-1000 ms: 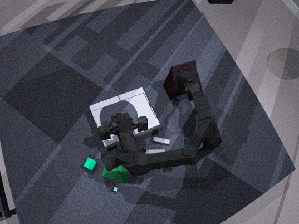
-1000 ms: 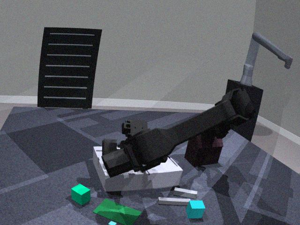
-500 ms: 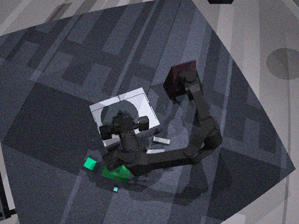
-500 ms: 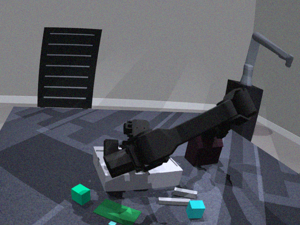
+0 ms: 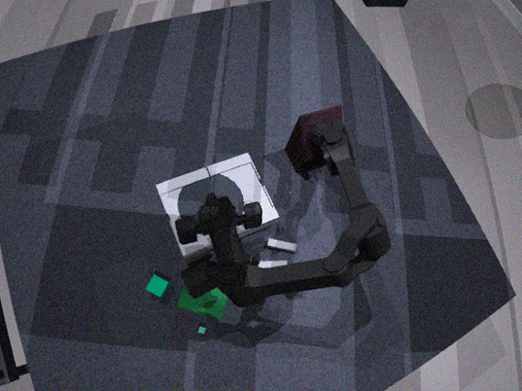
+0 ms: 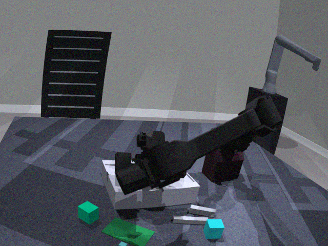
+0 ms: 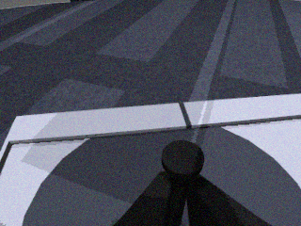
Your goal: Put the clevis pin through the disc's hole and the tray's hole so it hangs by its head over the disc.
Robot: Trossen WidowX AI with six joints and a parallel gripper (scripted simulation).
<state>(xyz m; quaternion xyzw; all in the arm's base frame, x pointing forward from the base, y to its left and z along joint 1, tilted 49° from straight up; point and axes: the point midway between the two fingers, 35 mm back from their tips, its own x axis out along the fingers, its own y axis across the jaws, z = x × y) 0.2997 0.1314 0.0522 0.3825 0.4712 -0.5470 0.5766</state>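
One pin, head up, is pinched in the gripper, fingers nearly closed, above the disc w/ the far rim behind; can't tell if the tip is in the hole. Disc lies flat in the white tray. Green cube & flat green sheet are on the mat nr the tray, w/ 2 white bars just beside it.

Prob. robot lab: 2nd arm
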